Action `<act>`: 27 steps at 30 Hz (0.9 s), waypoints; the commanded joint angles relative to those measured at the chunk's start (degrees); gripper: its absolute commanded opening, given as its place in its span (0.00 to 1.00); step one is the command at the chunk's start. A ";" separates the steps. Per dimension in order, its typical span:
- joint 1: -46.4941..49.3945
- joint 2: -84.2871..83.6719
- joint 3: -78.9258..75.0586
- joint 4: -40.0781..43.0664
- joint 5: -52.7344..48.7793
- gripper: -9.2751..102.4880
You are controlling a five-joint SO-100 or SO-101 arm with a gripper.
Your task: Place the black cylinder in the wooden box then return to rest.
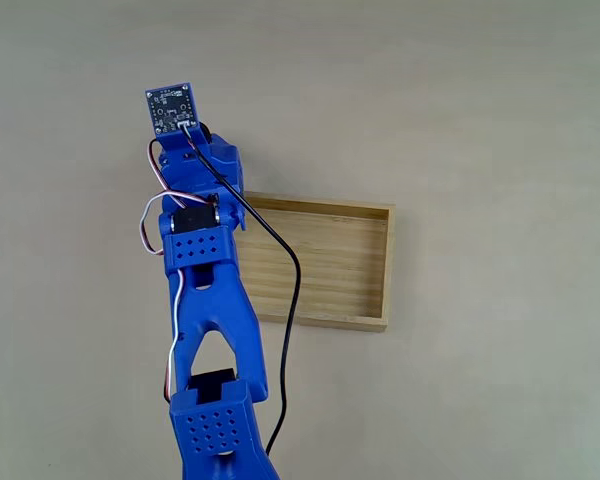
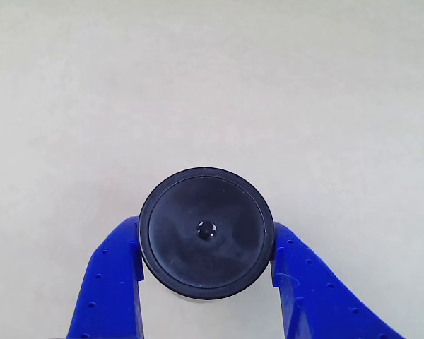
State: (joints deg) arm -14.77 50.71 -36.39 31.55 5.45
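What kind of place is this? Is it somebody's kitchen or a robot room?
Probably a hobby or lab workbench for robot practice, not a kitchen. A blue printed arm with loose wires stands on a plain beige table, beside a wooden box, and its jaws flank a black cylinder.

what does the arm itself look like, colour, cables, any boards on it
The arm is bright blue printed plastic with grids of small round holes in its link covers and black servo blocks at the joints. A small blue circuit board sits at its far end. A black cable and red-white wires run along it. The jaws are blue and dotted too.
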 commanded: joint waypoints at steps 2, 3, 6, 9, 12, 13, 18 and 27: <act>0.09 -1.67 -11.60 -2.11 0.35 0.25; 0.18 -1.32 -12.57 -2.11 0.35 0.25; 0.18 -1.85 -12.83 -2.11 0.26 0.24; 0.26 -3.43 -12.74 -1.85 -0.35 0.24; 0.26 -5.89 -12.57 -0.26 -1.05 0.24; 0.26 -7.12 -11.87 0.09 -1.32 0.24; 0.09 -14.15 -5.80 0.18 -2.81 0.25; 0.70 -26.54 6.24 0.18 -2.81 0.25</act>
State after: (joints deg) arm -14.77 39.38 -31.90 31.73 2.64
